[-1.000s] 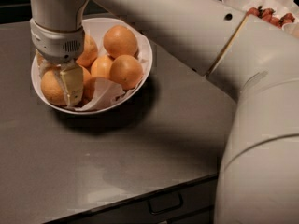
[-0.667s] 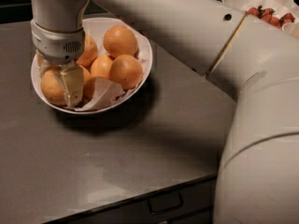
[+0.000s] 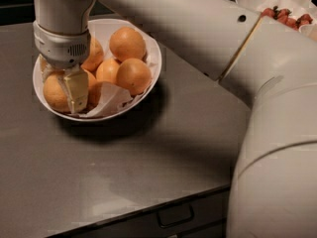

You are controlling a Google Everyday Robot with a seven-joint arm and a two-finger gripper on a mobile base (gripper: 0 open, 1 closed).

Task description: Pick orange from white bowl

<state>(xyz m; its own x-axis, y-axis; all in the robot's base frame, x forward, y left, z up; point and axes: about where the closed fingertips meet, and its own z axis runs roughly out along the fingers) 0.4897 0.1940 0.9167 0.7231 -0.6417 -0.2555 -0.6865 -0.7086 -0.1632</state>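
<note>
The white bowl (image 3: 154, 58) stands on the grey table at the upper left, lined with crumpled white paper (image 3: 116, 99). It holds several oranges. My gripper (image 3: 70, 96) reaches straight down into the left side of the bowl. It is right against a yellow-orange orange (image 3: 53, 92) at the bowl's left edge, which the gripper partly covers. Other oranges lie at the back (image 3: 128, 42), the right (image 3: 133, 76) and the middle (image 3: 108, 70).
My white arm (image 3: 208, 24) spans the upper scene, and its bulky lower part (image 3: 277, 157) fills the right side. A white bowl of strawberries (image 3: 287, 15) sits at the top right. The table's front edge, with a drawer handle (image 3: 174, 215), runs along the bottom.
</note>
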